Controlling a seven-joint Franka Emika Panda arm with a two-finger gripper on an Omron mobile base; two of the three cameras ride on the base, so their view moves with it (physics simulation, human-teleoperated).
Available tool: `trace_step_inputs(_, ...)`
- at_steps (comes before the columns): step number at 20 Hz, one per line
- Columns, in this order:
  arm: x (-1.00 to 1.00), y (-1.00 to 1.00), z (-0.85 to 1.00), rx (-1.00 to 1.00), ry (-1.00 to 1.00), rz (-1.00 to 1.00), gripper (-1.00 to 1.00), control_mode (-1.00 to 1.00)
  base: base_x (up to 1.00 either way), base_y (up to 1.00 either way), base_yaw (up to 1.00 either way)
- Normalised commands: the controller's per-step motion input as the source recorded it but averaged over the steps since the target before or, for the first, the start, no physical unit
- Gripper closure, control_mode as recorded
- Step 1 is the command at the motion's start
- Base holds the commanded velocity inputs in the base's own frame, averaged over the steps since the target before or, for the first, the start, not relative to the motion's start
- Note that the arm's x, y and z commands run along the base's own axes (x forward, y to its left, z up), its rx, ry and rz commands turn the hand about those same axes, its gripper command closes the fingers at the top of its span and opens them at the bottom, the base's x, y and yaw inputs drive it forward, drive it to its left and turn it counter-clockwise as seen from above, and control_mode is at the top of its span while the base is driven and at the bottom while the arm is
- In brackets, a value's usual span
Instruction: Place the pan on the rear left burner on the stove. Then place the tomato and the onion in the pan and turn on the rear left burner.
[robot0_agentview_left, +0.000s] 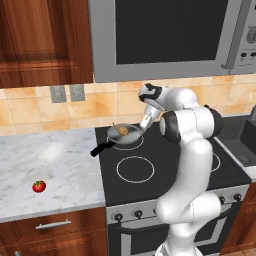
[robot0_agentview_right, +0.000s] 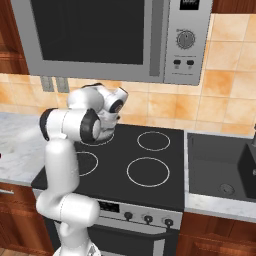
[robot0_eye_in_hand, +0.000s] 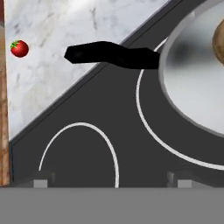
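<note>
The steel pan (robot0_agentview_left: 125, 136) sits on the rear left burner (robot0_agentview_left: 134, 146) of the black stove (robot0_agentview_left: 165, 175), its black handle (robot0_agentview_left: 102, 147) pointing out toward the counter. The tan onion (robot0_agentview_left: 121, 131) lies inside the pan. My gripper (robot0_agentview_left: 145, 125) hangs just above the pan's right rim, open and holding nothing. In the hand view the pan (robot0_eye_in_hand: 192, 83) and the onion (robot0_eye_in_hand: 218, 41) are at the right, with the fingertips (robot0_eye_in_hand: 41, 181) wide apart. The red tomato (robot0_agentview_left: 39, 186) (robot0_eye_in_hand: 19, 48) rests on the marble counter, far to the left of the stove.
A microwave (robot0_agentview_left: 165, 35) hangs over the stove. The front left burner (robot0_agentview_left: 135, 168) is bare. Small black knobs (robot0_agentview_left: 137, 214) line the steel front panel. A dark sink (robot0_agentview_right: 220, 170) lies right of the stove. The marble counter (robot0_agentview_left: 50, 160) stretches to the left.
</note>
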Motion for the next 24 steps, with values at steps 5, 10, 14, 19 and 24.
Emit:
trace_step_inputs(5,-0.76,-0.01,0.17,0.0,-0.08,0.0,-1.0,-1.0,0.0,0.0,0.0)
trace_step_inputs(10,-0.79,0.0,0.11,0.0,-0.06,-0.07,-1.0,-1.0,0.0,0.0,0.0)
trace_step_inputs(14,-0.67,0.03,0.16,0.0,0.0,-0.15,-1.0,-1.0,0.0,0.0,0.0)
trace_step_inputs(19,-0.32,0.23,0.25,0.0,0.0,-0.21,-1.0,-1.0,0.0,0.0,0.0)
trace_step_inputs(24,-0.1,0.39,0.28,-0.01,0.06,-0.2,-1.0,-1.0,0.0,0.0,0.0)
